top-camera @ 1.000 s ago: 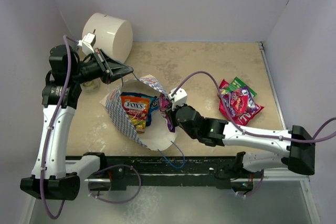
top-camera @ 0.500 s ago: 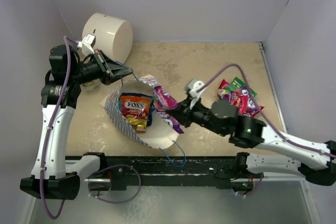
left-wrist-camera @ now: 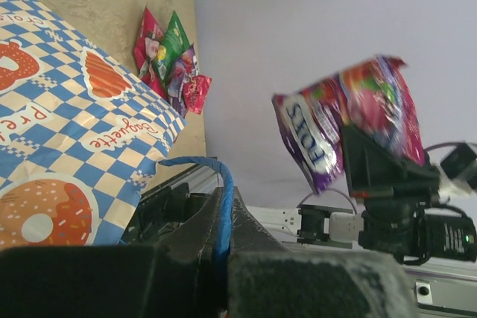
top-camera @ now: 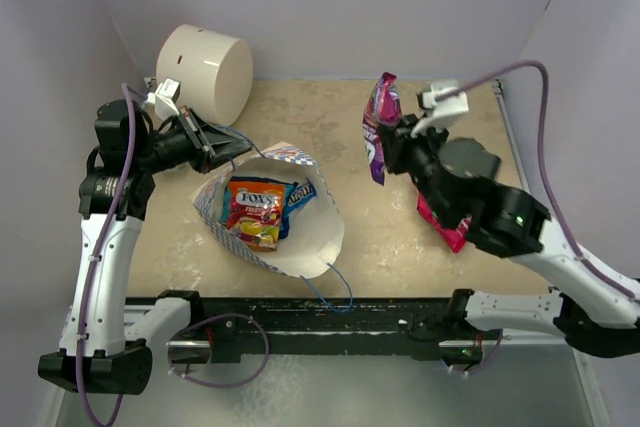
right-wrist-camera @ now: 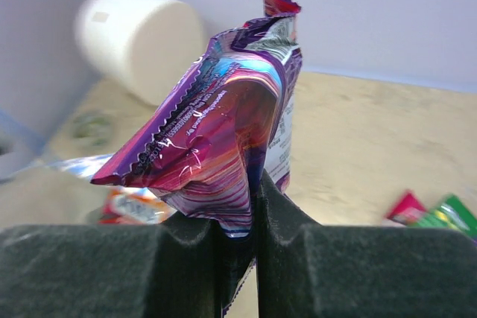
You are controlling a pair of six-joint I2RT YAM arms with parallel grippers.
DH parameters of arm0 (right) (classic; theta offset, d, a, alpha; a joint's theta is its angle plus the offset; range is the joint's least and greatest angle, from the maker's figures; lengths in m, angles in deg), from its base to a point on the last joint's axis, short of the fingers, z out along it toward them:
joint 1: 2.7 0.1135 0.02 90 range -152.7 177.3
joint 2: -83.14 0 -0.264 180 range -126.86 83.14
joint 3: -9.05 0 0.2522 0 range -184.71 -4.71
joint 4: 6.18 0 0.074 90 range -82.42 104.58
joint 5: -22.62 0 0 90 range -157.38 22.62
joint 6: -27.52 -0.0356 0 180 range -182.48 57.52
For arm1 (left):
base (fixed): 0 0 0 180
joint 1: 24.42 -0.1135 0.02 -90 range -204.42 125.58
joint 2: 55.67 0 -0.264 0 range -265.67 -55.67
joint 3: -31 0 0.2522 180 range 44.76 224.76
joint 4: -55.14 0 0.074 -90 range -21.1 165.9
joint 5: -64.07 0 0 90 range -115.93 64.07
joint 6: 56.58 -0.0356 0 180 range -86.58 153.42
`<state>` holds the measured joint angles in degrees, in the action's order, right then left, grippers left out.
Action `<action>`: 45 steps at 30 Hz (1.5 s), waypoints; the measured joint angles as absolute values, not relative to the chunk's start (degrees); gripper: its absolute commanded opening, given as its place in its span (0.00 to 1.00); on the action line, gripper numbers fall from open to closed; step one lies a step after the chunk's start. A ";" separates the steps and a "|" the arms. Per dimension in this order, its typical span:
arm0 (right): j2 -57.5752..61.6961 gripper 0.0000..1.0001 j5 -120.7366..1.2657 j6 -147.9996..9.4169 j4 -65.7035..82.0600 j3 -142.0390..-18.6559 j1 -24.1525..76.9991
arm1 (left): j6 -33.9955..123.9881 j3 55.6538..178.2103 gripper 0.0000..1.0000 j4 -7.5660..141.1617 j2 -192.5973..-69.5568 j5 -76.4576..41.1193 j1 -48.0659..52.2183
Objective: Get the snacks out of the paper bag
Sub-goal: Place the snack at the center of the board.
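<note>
Top external view: the right gripper (top-camera: 395, 142) is clamped on a purple snack packet (top-camera: 378, 125), held up above the counter (top-camera: 330, 117) toward the far right. The left gripper (top-camera: 238, 144) pinches the blue cord handle (left-wrist-camera: 223, 188) of the paper bag (top-camera: 318, 237). The bag lies open at the left with an orange packet (top-camera: 250, 209) and a blue packet (top-camera: 298, 194) inside. Other packets (left-wrist-camera: 168, 61) lie on the counter at the right.
</note>
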<state>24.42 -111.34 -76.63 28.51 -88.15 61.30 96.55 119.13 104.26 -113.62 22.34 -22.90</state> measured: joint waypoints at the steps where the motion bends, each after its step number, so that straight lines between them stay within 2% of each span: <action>1: 22.50 0.00 -111.49 -76.65 29.78 -89.16 58.73 | 96.75 118.69 0.00 104.32 -113.10 22.21 -22.90; 9: 8.38 0.00 -103.54 -83.16 42.37 -90.40 33.24 | 96.88 118.10 0.00 104.56 -112.23 22.19 -22.90; 19: 5.73 0.00 -103.01 -93.02 58.78 -87.87 14.42 | 96.86 117.49 0.00 104.52 -112.34 22.21 -22.90; 26: -1.72 0.00 -105.99 -93.26 62.43 -84.70 12.32 | 96.86 116.49 0.00 104.50 -113.10 22.28 -22.90; 36: -8.23 0.00 -108.43 -88.89 57.19 -80.24 11.89 | 96.86 116.07 0.00 104.50 -113.01 22.84 -22.90; 41: -8.63 0.10 -108.19 -87.40 53.52 -77.70 11.86 | 96.81 114.15 0.00 104.56 -111.68 24.05 -22.90; 45: -8.63 0.14 -107.74 -86.33 50.87 -76.24 11.86 | 95.74 113.65 0.00 105.11 -110.94 25.12 -22.90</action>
<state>-8.63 -107.74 -86.33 50.87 -76.24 11.86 95.74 113.65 105.11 -110.94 25.12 -22.90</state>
